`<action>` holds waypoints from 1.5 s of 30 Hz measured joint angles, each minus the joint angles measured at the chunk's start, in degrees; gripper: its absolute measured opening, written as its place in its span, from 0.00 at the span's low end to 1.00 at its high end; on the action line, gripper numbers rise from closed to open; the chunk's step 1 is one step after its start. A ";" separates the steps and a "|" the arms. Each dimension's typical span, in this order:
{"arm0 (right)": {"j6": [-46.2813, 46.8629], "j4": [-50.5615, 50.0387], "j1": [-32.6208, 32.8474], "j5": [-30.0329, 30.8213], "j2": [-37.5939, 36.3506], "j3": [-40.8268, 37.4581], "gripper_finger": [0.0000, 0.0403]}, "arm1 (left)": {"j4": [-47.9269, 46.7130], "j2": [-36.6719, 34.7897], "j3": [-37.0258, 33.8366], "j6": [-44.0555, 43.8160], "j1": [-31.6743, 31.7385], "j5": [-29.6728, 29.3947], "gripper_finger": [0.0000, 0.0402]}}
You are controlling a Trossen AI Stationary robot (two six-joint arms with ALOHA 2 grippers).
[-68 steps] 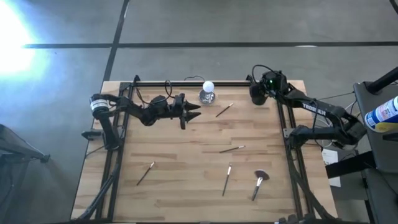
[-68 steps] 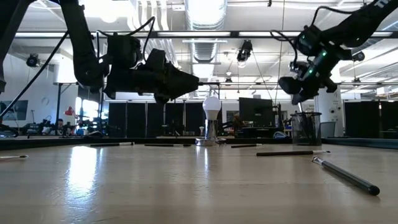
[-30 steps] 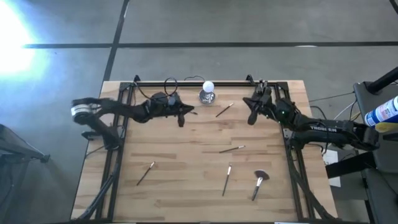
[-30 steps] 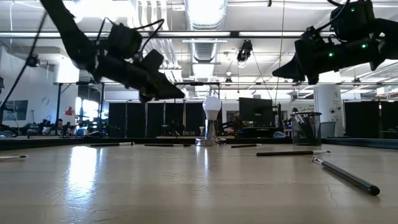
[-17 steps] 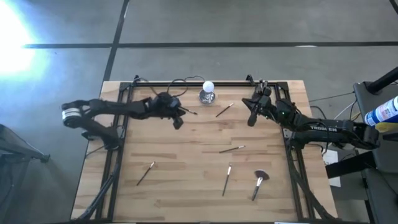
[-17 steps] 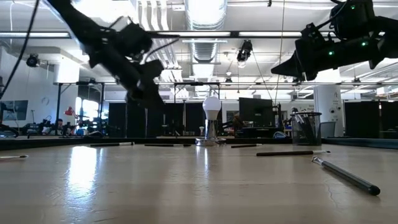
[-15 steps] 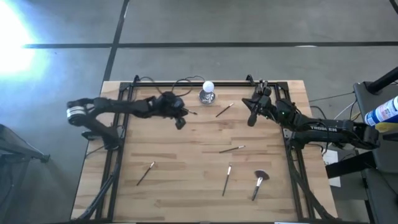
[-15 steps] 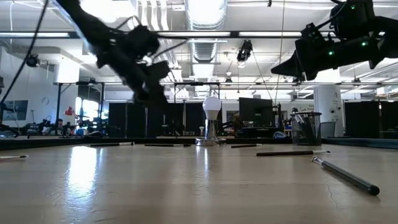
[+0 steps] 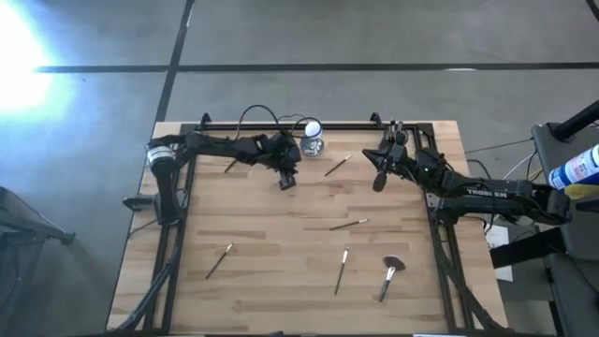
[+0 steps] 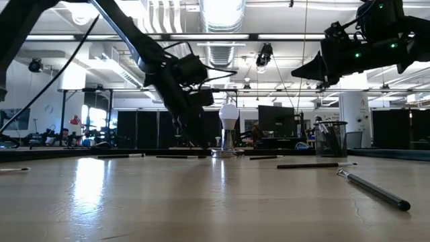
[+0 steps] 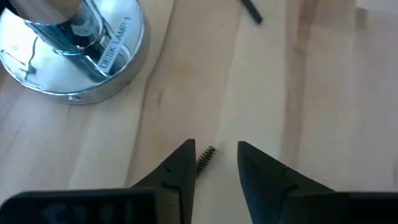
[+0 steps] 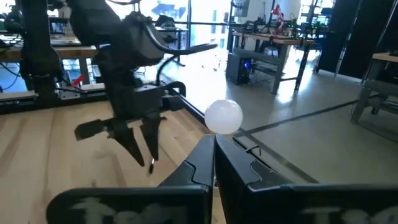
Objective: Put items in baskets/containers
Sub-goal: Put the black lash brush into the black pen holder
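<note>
My left gripper [image 9: 286, 182] is open and points steeply down close to the table, beside the silver lamp [image 9: 312, 142]. In the left wrist view a slim brush's spiral bristle tip [image 11: 205, 159] lies between its fingers, close to one finger [image 11: 180, 168]; the rest of that brush is hidden. My right gripper [image 9: 378, 180] is shut and empty, held high at the far right. Other brushes lie flat on the table: one [image 9: 337, 166] by the lamp, one [image 9: 349, 224] in the middle, two [image 9: 219, 261] [image 9: 343, 271] near the front, and a fan brush [image 9: 390, 276]. The black cup [image 10: 330, 139] stands far right. My left gripper [image 11: 214, 152] comes from above with a finger on either side of the spiral tip [image 11: 205, 159]. I cannot tell whether a finger touches it.
The silver lamp with its white ball [image 10: 229, 131] stands right next to the left gripper. Another slim brush [image 9: 229, 166] lies under the left arm. Dark frame rails [image 9: 290, 124] run along the table's far edge and sides. Bare wood [image 9: 281, 234] shows in the middle.
My left gripper has tipped from a shallow slant to pointing steeply down, and come down close to the table beside the lamp.
</note>
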 joint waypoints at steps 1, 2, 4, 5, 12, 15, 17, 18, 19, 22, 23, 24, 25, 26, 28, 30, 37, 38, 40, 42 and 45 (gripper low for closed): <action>-0.06 0.00 0.02 0.00 0.00 -0.02 0.02 | -0.24 0.51 0.38 0.38 0.32 0.51 0.28; -0.23 -0.01 0.00 0.00 0.00 -0.02 0.02 | -0.44 0.84 0.61 0.89 0.56 0.60 0.28; -0.23 -0.02 0.00 0.00 0.00 -0.02 0.02 | -0.99 1.53 0.72 1.69 0.98 0.70 0.28; -0.23 -0.02 0.00 0.00 0.00 -0.02 0.02 | -1.37 1.72 0.71 1.99 1.18 0.73 0.28; -0.41 -0.02 0.00 0.02 0.00 -0.04 0.02 | -0.67 3.92 0.53 3.61 1.66 1.80 0.28; -0.43 -0.02 0.00 0.05 0.00 -0.04 0.02 | -0.38 5.09 0.63 3.71 2.03 2.27 0.26; -0.43 -0.02 0.00 0.05 0.00 -0.06 0.02 | -0.35 5.43 0.66 3.58 2.11 2.23 0.22; -0.43 -0.02 0.00 0.05 0.00 -0.06 0.02 | -0.35 5.45 0.66 3.54 2.11 2.12 0.20; -0.43 -0.02 0.00 0.06 0.00 -0.06 0.02 | -0.36 5.32 0.66 3.43 2.10 1.98 0.17; -0.45 -0.02 0.00 0.06 0.00 -0.06 0.02 | -0.35 4.50 0.57 2.03 2.11 1.31 0.06; -0.45 -0.02 0.00 0.07 0.00 -0.06 0.02 | -0.31 3.97 0.49 1.36 2.15 1.14 0.03; -0.45 -0.02 0.00 0.07 0.00 -0.06 0.02 | -0.37 3.51 0.39 0.60 2.21 1.04 0.02; -0.45 -0.02 0.00 0.07 0.00 -0.06 0.02 | -0.78 2.98 0.31 -0.26 2.22 1.10 0.01; -0.45 -0.02 0.00 0.07 0.00 -0.06 0.02 | -1.14 2.19 0.16 -0.95 2.21 1.19 0.01; -0.45 -0.04 0.00 0.07 0.00 -0.06 0.02 | -0.17 0.42 -0.10 -2.43 2.17 1.56 0.00; -0.45 -0.09 0.00 0.07 0.00 -0.06 0.02 | 3.19 -1.74 -1.53 -4.42 2.02 2.61 0.00; -0.47 -0.38 -0.03 0.10 0.00 -0.06 0.02 | 26.49 -8.58 -12.66 -17.04 1.57 8.47 0.00; -0.39 -0.38 -0.03 0.09 0.00 -0.06 0.02 | 31.11 -9.57 -14.61 -18.81 1.45 8.95 0.00; 0.52 -0.39 -0.03 -0.05 0.02 -0.06 0.02 | 40.82 -10.91 -18.79 -22.12 1.15 9.59 0.00; 1.57 -0.35 -0.03 -1.24 0.02 -0.06 0.02 | 50.84 -11.83 -22.76 -25.16 0.67 10.01 0.00; 2.70 -0.15 -0.03 -4.26 0.06 0.17 0.02 | 65.62 -12.14 -27.36 -29.14 -0.05 11.07 0.00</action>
